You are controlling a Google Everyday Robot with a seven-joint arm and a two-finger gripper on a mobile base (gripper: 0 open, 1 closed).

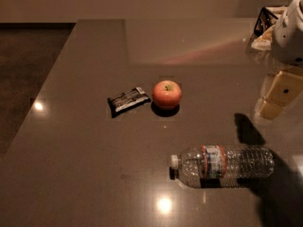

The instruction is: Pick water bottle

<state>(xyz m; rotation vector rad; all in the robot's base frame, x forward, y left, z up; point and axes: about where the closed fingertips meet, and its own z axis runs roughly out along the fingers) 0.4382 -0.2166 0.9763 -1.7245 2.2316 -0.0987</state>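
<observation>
Water bottle [222,162] lies on its side on the dark counter [85,174], front and right of centre, its base end sunk in shadow. Its long axis runs left to right, white cap at the left; a snack bar [128,100] and an apple [166,94] sit close together behind it. At the far right the gripper [279,96] hangs above the counter, partly cut off by the edge; it is open.

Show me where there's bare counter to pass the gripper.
Bare: the wide stretch of glossy brown countertop left of the clear ribbed plastic water bottle, and the far part behind the red apple. The dark snack wrapper sits just left of the apple. Crowded: the right edge, where the gripper hangs behind the bottle's base end.
</observation>
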